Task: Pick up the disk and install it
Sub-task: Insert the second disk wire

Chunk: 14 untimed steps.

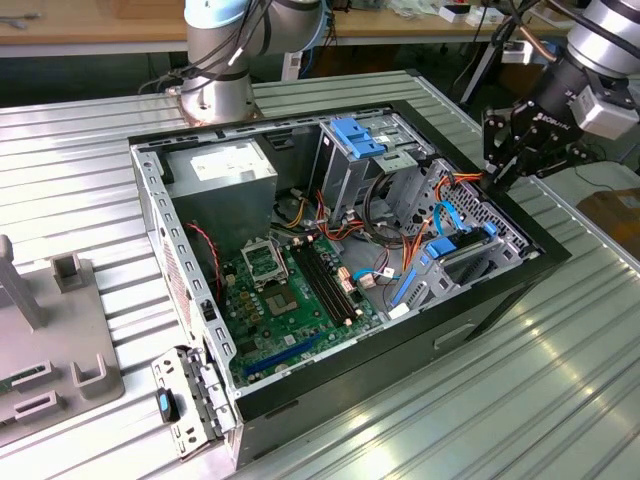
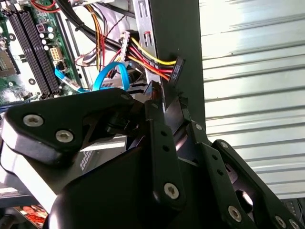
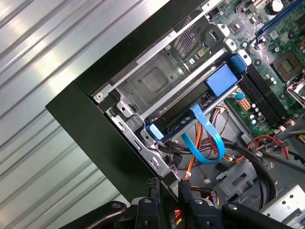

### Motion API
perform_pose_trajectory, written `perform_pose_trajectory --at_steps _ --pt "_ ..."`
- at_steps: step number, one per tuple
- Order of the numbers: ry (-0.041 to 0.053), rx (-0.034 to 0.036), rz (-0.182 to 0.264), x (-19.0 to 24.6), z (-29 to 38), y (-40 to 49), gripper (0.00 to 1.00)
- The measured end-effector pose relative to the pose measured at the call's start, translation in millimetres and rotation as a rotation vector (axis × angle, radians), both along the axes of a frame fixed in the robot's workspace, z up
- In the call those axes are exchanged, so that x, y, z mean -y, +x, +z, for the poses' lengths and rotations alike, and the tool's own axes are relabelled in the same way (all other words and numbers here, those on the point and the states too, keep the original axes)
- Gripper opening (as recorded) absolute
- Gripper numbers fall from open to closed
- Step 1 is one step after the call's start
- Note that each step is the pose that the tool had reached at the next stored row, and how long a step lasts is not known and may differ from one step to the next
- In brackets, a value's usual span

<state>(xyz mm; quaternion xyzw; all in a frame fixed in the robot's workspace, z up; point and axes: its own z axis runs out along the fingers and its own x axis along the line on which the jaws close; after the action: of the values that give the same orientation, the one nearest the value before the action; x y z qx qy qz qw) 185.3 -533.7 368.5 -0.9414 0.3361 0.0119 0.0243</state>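
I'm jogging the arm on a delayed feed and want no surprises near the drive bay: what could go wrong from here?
1. The gripper hangs close above the case wall, where a coloured wire bundle drapes over the edge. Going down here could snag or pinch those wires.
2. The blue cable loop curls right beside the disk at the drive bay. It could get hooked and pulled.

Plainly a robotics lab or workshop, to judge by the robot arm's base [image 1: 215, 95] mounted on a ribbed metal table [image 1: 560, 400], an opened computer case [image 1: 500, 305] with bare motherboard [image 1: 290, 300] lying on it, and wooden workbenches [image 1: 90, 20] with cables and clutter behind.
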Motion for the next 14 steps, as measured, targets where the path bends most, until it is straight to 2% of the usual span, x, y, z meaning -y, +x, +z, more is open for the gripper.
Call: perform_pose_trajectory --at_steps 1,2,7,9,14 --pt "0.0000 0.0000 0.000 -2.7 0.0 0.4 0.30" --pt "0.0000 0.0000 0.000 -3.7 0.0 0.9 0.30" --pt "0.0000 -0.0003 0.000 -4.1 0.0 3.5 0.30" --pt "0.0000 -0.0003 0.000 -4.1 0.0 3.7 0.16" --pt "0.0000 -0.0003 0.000 -4.1 0.0 4.0 0.16"
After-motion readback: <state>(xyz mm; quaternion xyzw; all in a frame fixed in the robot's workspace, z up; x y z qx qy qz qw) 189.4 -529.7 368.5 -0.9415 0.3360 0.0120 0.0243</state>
